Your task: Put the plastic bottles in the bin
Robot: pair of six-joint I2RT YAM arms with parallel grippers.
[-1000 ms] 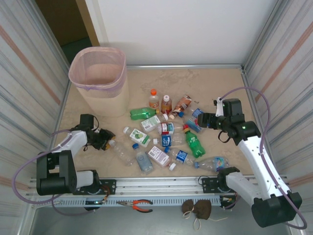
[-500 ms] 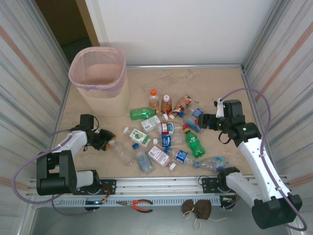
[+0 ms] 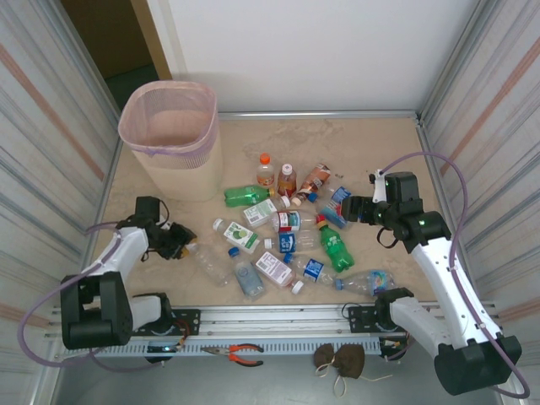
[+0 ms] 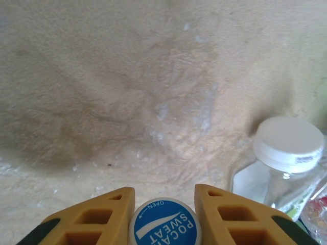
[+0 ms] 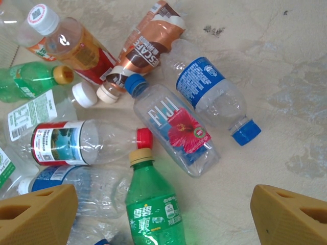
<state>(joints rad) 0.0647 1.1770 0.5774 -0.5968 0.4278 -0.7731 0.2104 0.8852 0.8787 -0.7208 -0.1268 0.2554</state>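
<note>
Right wrist: roughly ten bottles (image 5: 181,135) (jumbled)

One bin (image 3: 181,173) is counted. To the right of the bin, about seventeen plastic bottles (image 3: 291,221) are counted, an exact figure being prevented by overlaps; two green bottles (image 3: 336,246) are included among them. Well apart from the bin, at the near edge, one pair of pliers (image 3: 245,353) and two small brown objects (image 3: 340,360) are counted.
</note>
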